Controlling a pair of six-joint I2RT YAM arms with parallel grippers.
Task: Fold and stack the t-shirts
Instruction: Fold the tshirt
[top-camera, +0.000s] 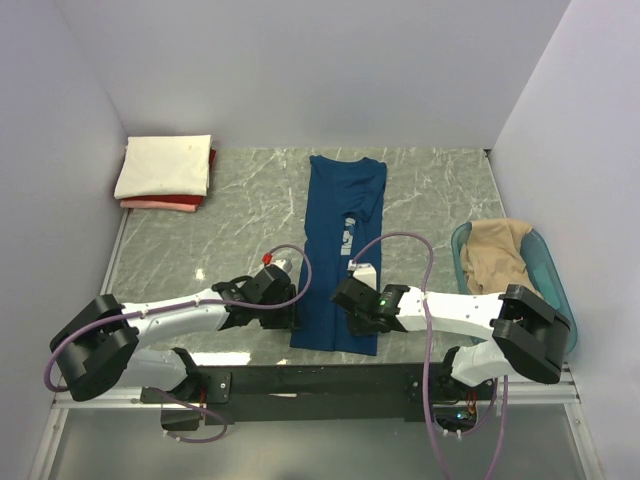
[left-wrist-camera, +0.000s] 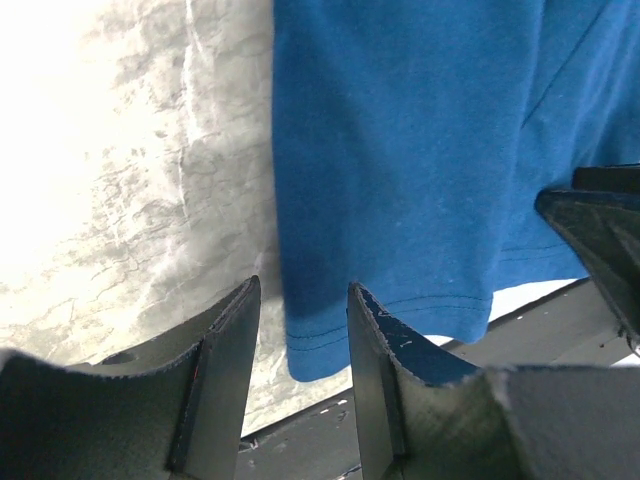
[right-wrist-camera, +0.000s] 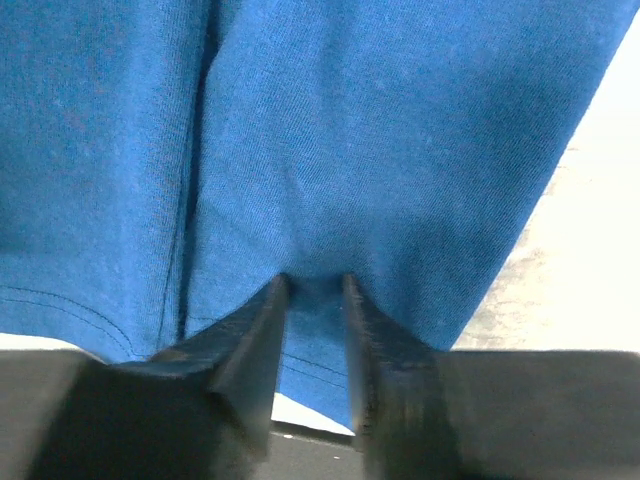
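Note:
The dark blue t-shirt (top-camera: 342, 215) lies folded lengthwise as a narrow strip in the middle of the table, with its pale print (top-camera: 347, 232) showing. My left gripper (top-camera: 287, 312) is open at the shirt's near left hem corner, which lies between the fingers in the left wrist view (left-wrist-camera: 310, 340). My right gripper (top-camera: 350, 298) is open by a narrow gap. Its tips press on the near right part of the shirt (right-wrist-camera: 380, 150), and hem cloth lies flat between them. A cream t-shirt (top-camera: 165, 165) lies folded on a red/pink one (top-camera: 160, 203) at the back left. A tan t-shirt (top-camera: 495, 255) lies crumpled in the tub.
The teal plastic tub (top-camera: 550, 275) stands at the right edge of the table beside my right arm. The black base rail (top-camera: 330, 380) runs along the near edge just below the shirt's hem. White walls close in the back and both sides.

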